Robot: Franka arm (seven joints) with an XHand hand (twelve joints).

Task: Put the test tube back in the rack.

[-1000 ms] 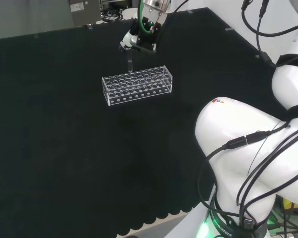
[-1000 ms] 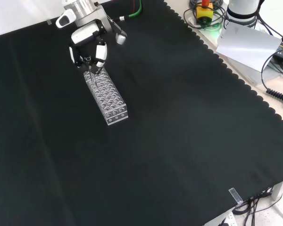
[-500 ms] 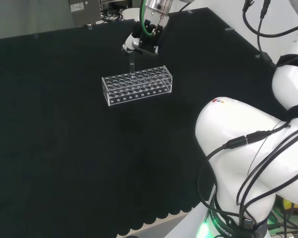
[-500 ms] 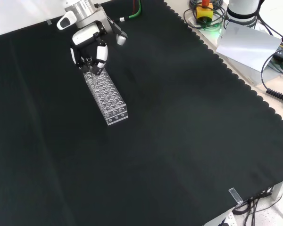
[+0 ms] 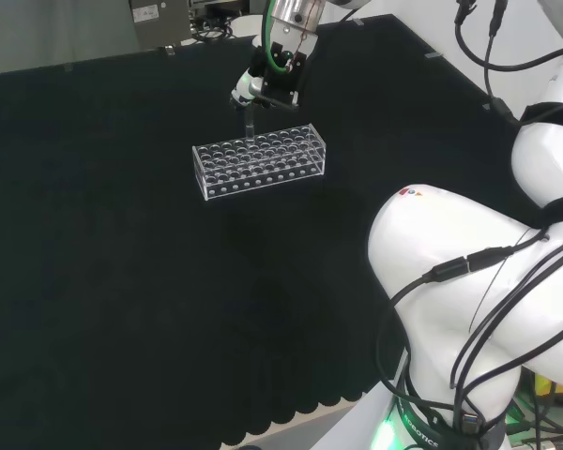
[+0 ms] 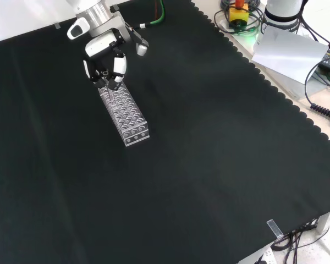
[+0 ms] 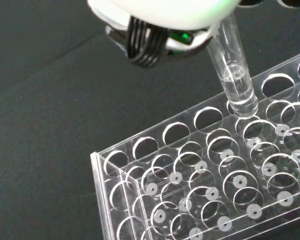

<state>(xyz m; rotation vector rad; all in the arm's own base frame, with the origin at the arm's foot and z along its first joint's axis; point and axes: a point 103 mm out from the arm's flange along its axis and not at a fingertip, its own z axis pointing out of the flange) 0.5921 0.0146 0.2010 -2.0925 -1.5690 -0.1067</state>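
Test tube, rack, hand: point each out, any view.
test tube (image 7: 236, 80), wrist view, on its clear wall above the rounded bottom.
rack (image 5: 263, 167), head view, on its front wall.
hand (image 6: 100, 45), front view, on the white palm above the fingers.

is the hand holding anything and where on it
Yes: the hand pinches a clear test tube by its upper end, its bottom over the rack.

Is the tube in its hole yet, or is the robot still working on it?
Nearly. Done: the hand has the test tube pinched and brought over the clear rack. Happening now: the tube's round bottom sits right at a hole in the rack's edge row. Left: slide it down, then let go.
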